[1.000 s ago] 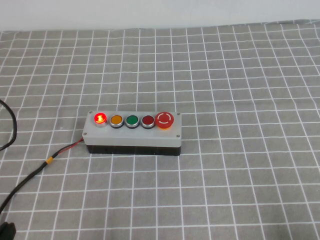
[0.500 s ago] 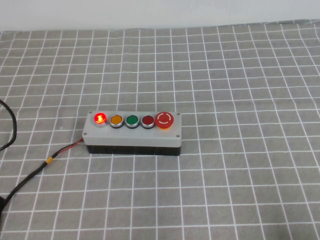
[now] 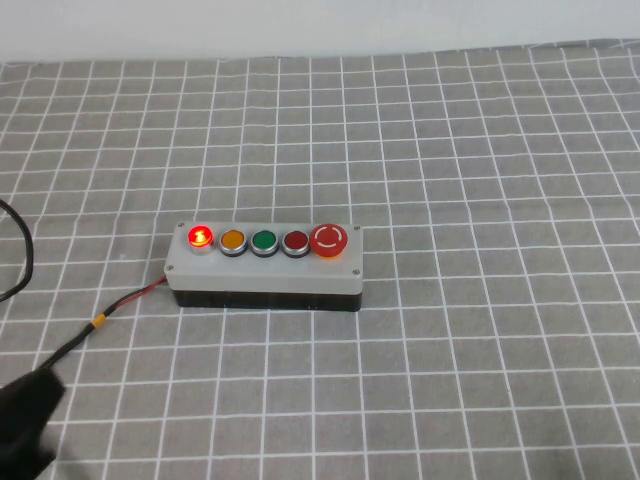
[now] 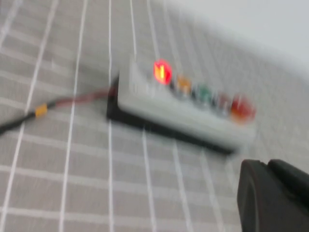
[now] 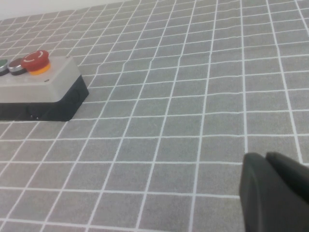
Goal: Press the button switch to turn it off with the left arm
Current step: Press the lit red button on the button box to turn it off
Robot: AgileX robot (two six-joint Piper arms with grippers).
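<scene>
A grey button box (image 3: 265, 268) lies on the checked cloth left of the middle. Its leftmost button (image 3: 201, 237) glows red, also lit in the left wrist view (image 4: 162, 72). Along the row follow an orange button (image 3: 232, 240), a green one (image 3: 264, 241), a dark red one (image 3: 296, 242) and a red mushroom button (image 3: 329, 240). My left gripper (image 3: 25, 420) shows as a dark blur at the near left corner, well short of the box. From its own wrist camera the left gripper (image 4: 266, 167) looks shut and empty. My right gripper (image 5: 264, 158) is shut, low over bare cloth right of the box (image 5: 43, 84).
A black cable with red wires and an orange tag (image 3: 98, 321) runs from the box's left end toward the near left corner. Another dark cable loop (image 3: 24, 250) lies at the left edge. A white wall bounds the far side of the cloth.
My left gripper has risen into the high view at the near left corner, moving toward the box. The box and its lit button are unchanged.
</scene>
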